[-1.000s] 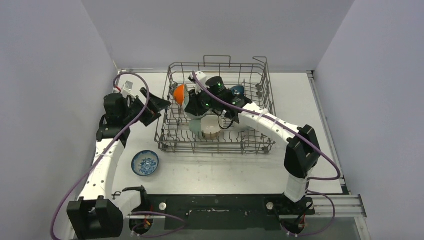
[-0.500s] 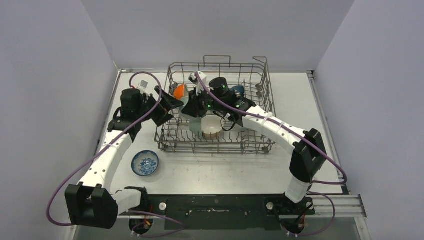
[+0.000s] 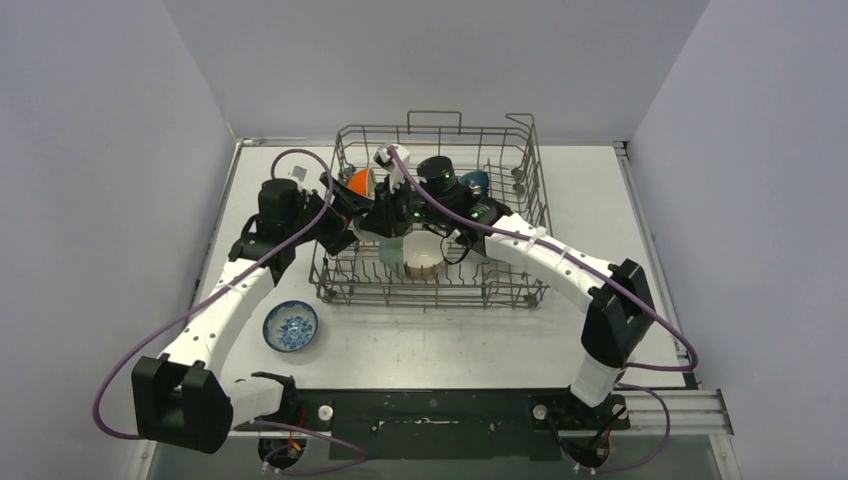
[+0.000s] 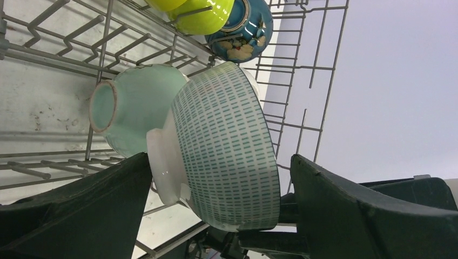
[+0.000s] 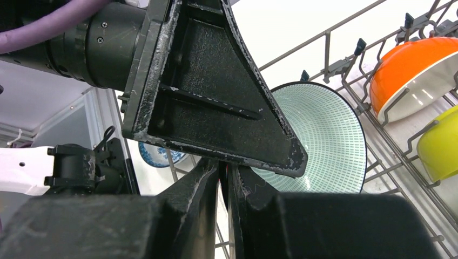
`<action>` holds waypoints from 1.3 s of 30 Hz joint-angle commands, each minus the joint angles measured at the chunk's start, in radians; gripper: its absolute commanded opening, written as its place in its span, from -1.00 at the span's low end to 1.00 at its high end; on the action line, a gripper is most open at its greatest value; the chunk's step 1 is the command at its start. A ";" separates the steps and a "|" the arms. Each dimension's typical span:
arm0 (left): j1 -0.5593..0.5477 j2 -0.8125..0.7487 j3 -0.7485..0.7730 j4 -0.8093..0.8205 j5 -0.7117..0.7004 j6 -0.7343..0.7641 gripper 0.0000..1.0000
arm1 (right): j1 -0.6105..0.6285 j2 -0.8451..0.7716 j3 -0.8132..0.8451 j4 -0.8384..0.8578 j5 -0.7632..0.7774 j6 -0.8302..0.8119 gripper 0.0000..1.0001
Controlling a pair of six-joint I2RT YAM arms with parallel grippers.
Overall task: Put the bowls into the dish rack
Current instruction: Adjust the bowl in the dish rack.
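The grey wire dish rack (image 3: 520, 215) stands at the table's middle back. My right gripper (image 5: 224, 172) is shut on the rim of a white bowl with green dashes (image 4: 227, 145), held tilted over the rack's left part. My left gripper (image 4: 221, 205) is open, one finger on each side of that bowl, not touching it. In the top view the left gripper (image 3: 345, 215) and right gripper (image 3: 380, 220) meet over the rack. A pale green bowl (image 4: 129, 110), lime bowls (image 4: 202, 13), a dark blue bowl (image 4: 243, 29), an orange bowl (image 5: 416, 70) and a beige bowl (image 3: 422, 255) sit in the rack.
A blue-patterned bowl (image 3: 290, 326) lies on the table left of the rack's front corner. The rack's upright tines and wall wires (image 4: 302, 97) are below both grippers. A yellow bowl (image 5: 440, 148) sits beside the orange one.
My left arm has swung right from outside the rack, bringing its open gripper around the dashed bowl. The right gripper has barely moved and keeps its hold.
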 commanded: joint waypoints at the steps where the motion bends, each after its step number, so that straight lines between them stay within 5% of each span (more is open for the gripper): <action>1: -0.021 0.012 -0.029 0.073 -0.021 -0.044 0.86 | 0.010 -0.070 0.013 0.117 -0.019 -0.010 -0.89; 16: -0.022 -0.014 -0.108 0.260 0.013 -0.121 -0.15 | 0.009 -0.086 0.004 0.111 -0.003 -0.014 -0.85; 25: -0.011 -0.040 -0.080 0.218 -0.052 -0.018 -0.59 | -0.057 -0.108 -0.078 0.185 -0.058 0.062 0.12; 35: 0.048 -0.062 -0.023 0.039 -0.148 0.195 -0.66 | -0.167 -0.169 -0.224 0.323 -0.148 0.195 0.74; 39: 0.047 -0.060 0.040 -0.065 -0.202 0.347 -0.67 | -0.209 -0.190 -0.258 0.337 -0.157 0.224 0.85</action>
